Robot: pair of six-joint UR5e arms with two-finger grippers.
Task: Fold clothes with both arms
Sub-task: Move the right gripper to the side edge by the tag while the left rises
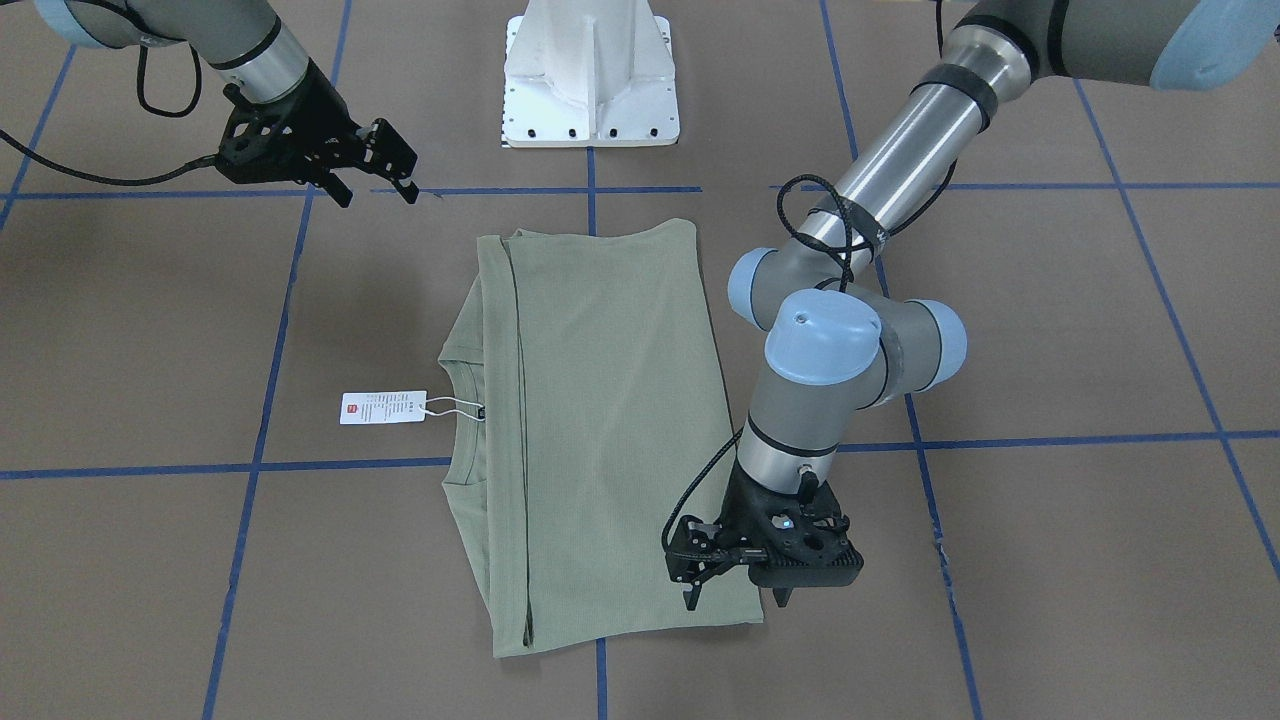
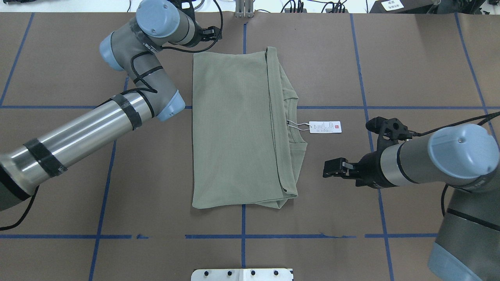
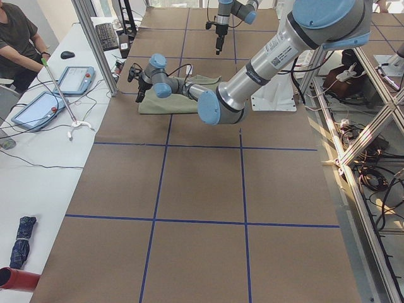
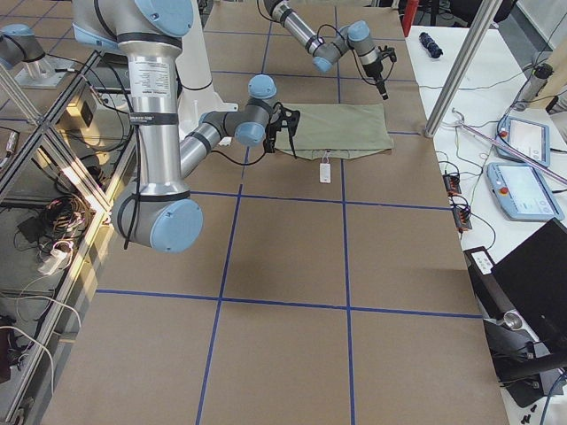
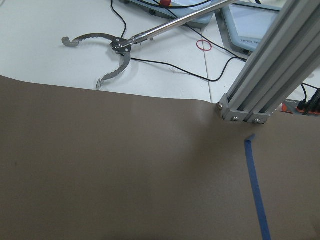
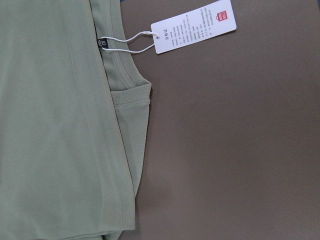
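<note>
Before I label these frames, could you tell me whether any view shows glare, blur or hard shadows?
Overhead exterior: glare streaks on the left arm's silver tube; right wrist-mounted: shirt sharp, evenly lit, hang tag print too small to read; left wrist-mounted: a pale sheen on the table cover.

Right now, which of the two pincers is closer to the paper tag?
The right pincer, on the shirt's collar side with the hang tag; the left pincer is at the opposite edge.

Brown bench (image 2: 410, 58), blue tape grid (image 2: 243, 222). Folded sage-green shirt (image 2: 234, 128) lies flat at centre, its white hang tag (image 2: 325, 127) on the bench just beside it. White pedestal base (image 1: 590, 75) at the robot's edge.
</note>
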